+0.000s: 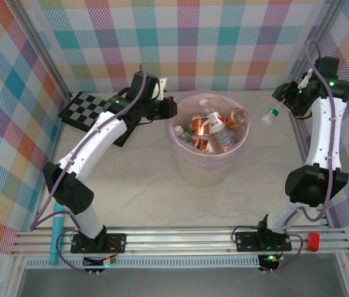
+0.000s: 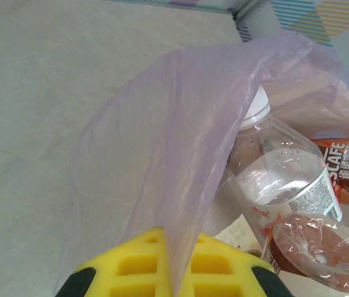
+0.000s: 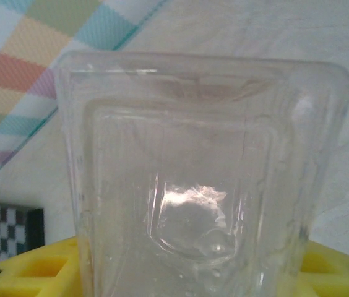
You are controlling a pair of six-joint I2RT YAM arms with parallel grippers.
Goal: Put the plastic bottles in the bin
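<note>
Beside bin [image 1: 194,174], right claw [image 1: 281,103] clamps clear bottle [image 1: 270,116], left claw [image 1: 171,109] pinches liner [image 2: 174,154]

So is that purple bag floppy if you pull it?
Probably very floppy: the bag bends in soft folds where the left gripper pinches it. It looks thin and see-through, so it is likely light and easy to tear. Pulling might drag it off the bin rather than move the bin.

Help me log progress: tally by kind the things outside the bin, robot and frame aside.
Plastic bottle: 1, held in the right claw
Checkerboard: 1, lying flat at the far left
Total: 2
</note>
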